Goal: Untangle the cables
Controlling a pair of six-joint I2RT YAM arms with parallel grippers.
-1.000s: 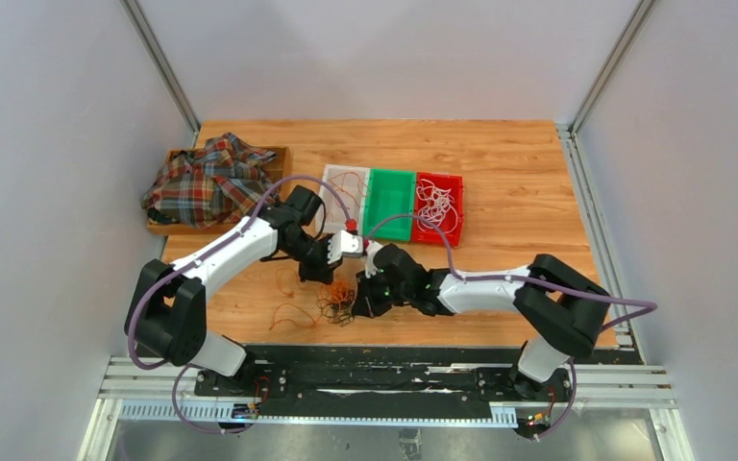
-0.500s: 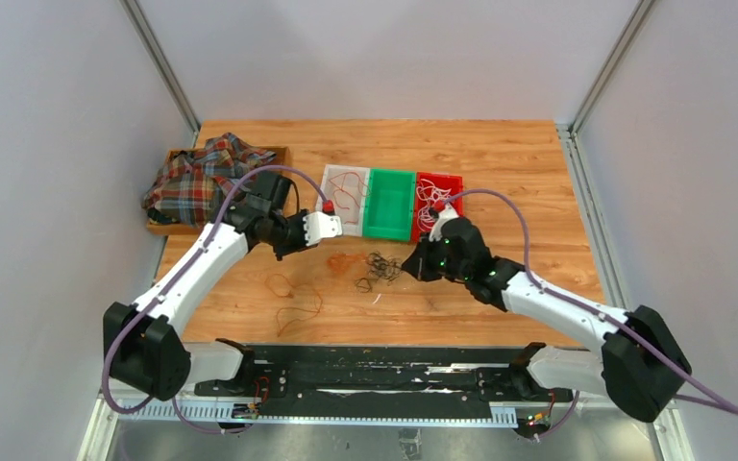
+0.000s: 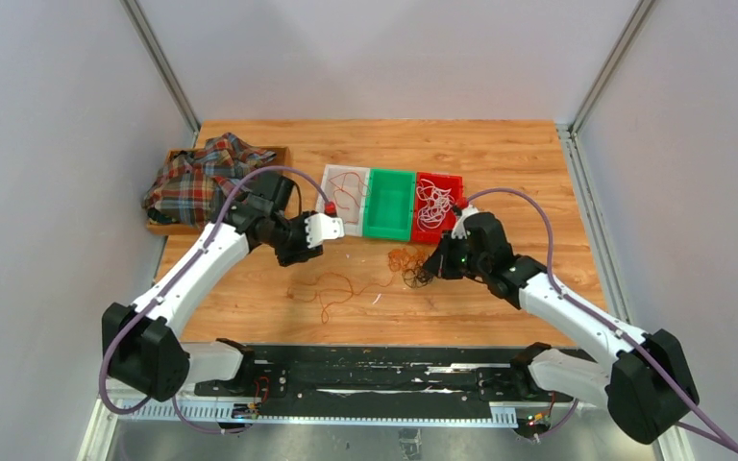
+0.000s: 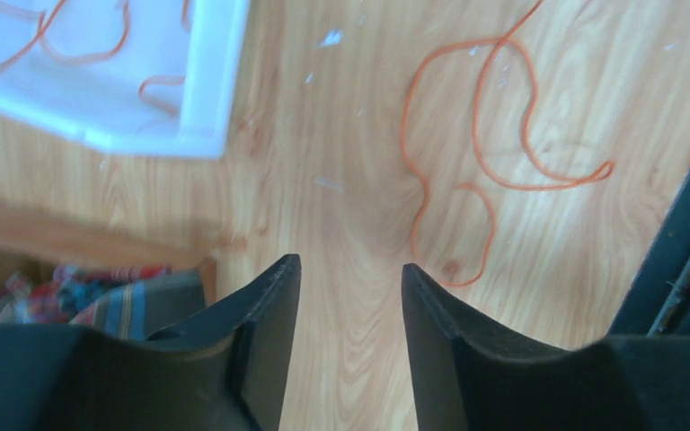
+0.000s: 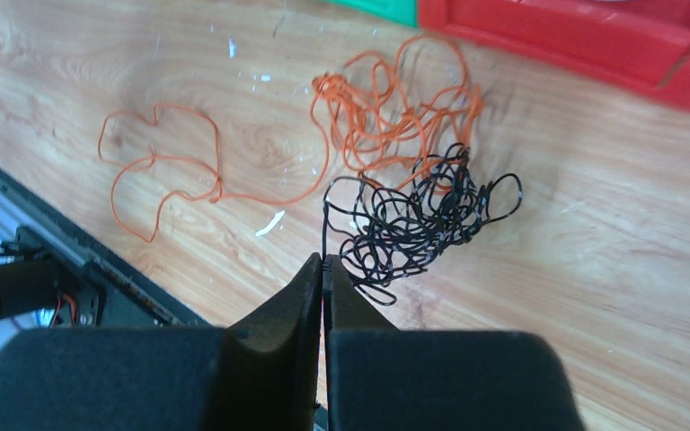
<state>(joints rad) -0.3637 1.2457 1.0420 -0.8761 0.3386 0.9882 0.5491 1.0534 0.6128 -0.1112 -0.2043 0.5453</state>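
Note:
The cables lie on the wooden table. A loose orange cable [image 3: 332,288] [image 4: 503,117] sprawls below my left gripper [image 3: 332,230] [image 4: 350,267], which hovers open over bare wood with nothing between its fingers. An orange tangle [image 3: 404,257] [image 5: 395,117] is meshed with a black tangle [image 3: 413,279] [image 5: 422,215]. My right gripper [image 3: 430,272] [image 5: 323,260] is shut on a black strand that runs up into the black tangle. In the right wrist view the loose orange cable [image 5: 171,171] trails off to the left of the clump.
Three trays stand in a row behind the cables: white [image 3: 338,181] [image 4: 207,81] with orange cables, green [image 3: 389,204], and red [image 3: 454,206] [image 5: 593,36] with white cables. A plaid cloth [image 3: 207,182] fills a wooden box at the back left. The black base rail [image 3: 384,360] runs along the near edge.
My left gripper has opened and let go of the orange cable, which now lies on the table. My right gripper has moved right, dragging the orange and black clump with it.

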